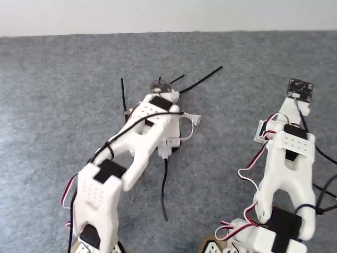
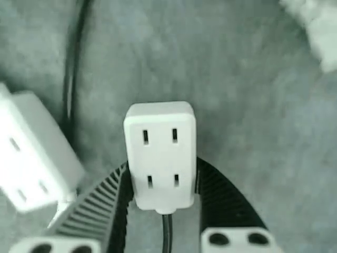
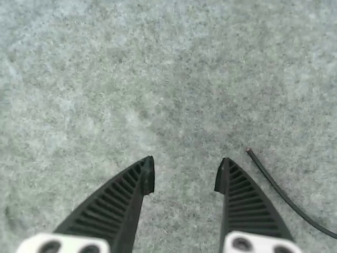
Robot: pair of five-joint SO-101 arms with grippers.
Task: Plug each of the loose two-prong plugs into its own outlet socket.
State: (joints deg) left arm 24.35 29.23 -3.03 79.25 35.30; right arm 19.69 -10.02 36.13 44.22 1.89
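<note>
Centre of the high view: the left hand clamps a white rectangular plastic outlet block with 2 slot pairs, a second white outlet block just beside. Likely step: shifting the socket. At right, the right hand is half open and empty near a thin black cable; next it must fetch a plug. Below, a grey felt bench; a pale wall along the top

A grey, felt-like mat covered the whole work surface, its nap mottled with light and dark flecks. Along the far edge of the mat ran a plain pale strip, wall or board, meeting the mat in a straight line.
</note>
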